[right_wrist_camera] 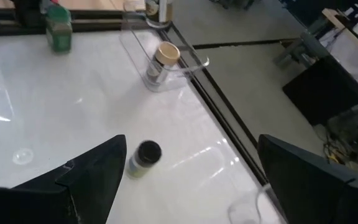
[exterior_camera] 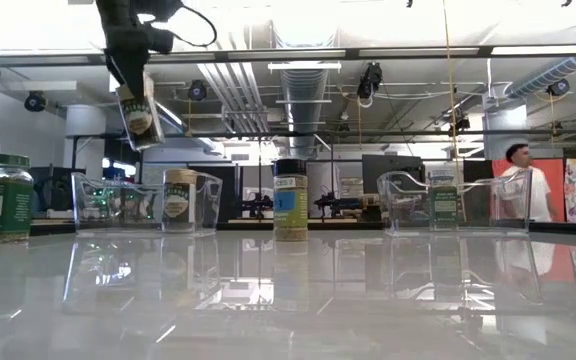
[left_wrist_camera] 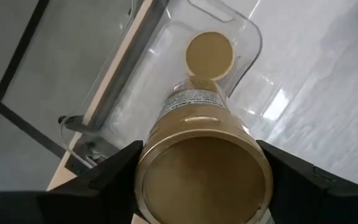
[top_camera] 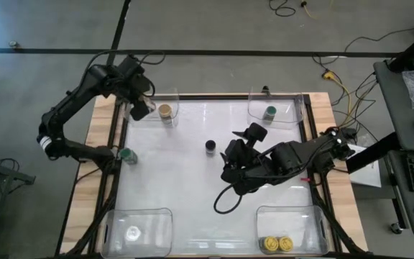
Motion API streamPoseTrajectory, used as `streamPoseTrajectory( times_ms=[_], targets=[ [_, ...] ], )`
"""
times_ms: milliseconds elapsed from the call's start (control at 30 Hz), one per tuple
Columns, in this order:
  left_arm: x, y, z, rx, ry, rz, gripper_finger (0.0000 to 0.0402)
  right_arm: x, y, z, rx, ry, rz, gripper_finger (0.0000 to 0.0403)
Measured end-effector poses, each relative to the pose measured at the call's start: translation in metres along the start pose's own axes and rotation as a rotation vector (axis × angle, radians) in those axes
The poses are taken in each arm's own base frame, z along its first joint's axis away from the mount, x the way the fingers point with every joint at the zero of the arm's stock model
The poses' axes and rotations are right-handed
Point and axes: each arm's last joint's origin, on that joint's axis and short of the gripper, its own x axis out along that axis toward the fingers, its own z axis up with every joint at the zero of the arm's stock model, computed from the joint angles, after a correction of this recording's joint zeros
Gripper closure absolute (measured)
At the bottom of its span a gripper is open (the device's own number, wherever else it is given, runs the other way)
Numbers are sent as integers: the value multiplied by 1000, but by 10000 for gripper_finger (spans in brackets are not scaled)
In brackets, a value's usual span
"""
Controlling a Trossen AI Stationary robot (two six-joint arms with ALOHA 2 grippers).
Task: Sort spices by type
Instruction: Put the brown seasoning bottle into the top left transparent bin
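My left gripper (top_camera: 139, 108) is shut on a tan-lidded spice jar (left_wrist_camera: 204, 174), held above the far-left clear tub (top_camera: 169, 101). Another tan-lidded jar (left_wrist_camera: 209, 55) stands upright in that tub. A black-lidded jar (top_camera: 210, 146) stands upright on the table's middle, and a green-lidded jar (top_camera: 126, 155) stands near the left edge. My right gripper (top_camera: 236, 147) hovers open just right of the black-lidded jar (right_wrist_camera: 143, 155), with nothing between its fingers. My left gripper pinches the tan-lidded jar between its two fingers, which sit on opposite sides of the jar's lid end (left_wrist_camera: 143, 177). The fingers come from above, slanting down. The jar (exterior_camera: 138, 110) hangs tilted below them, lifted clear of the tub and the table.
The far-right tub (top_camera: 293, 108) holds a green-lidded jar (top_camera: 269, 112). Two yellow-lidded jars (top_camera: 276, 244) stand in the near-right tub. The near-left tub (top_camera: 157, 216) is empty. Bare table lies between the tubs. A person (exterior_camera: 516, 185) stands in the room beyond.
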Motion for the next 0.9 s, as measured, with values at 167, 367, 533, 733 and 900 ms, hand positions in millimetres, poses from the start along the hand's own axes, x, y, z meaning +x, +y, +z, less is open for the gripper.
streamPoseTrajectory(
  times_ms=[167, 367, 533, 733, 900],
  targets=[
    [15, 12, 7, -29, 37, 3, 144, -2, -6, -6, 3, 42, -28, 50],
    [34, 25, 14, -42, 87, 6, 144, -6, -4, -12, 12, 62, -31, 57],
    [58, 34, 21, -26, 165, -11, 144, -11, 1, -15, 17, 57, -17, 65],
    [86, 41, 29, -38, 240, -39, 144, -14, 6, -19, 33, 58, -2, 73],
    [106, 39, 27, 2, 295, -69, 144, -16, 6, -25, 57, 77, 10, 71]
  ],
)
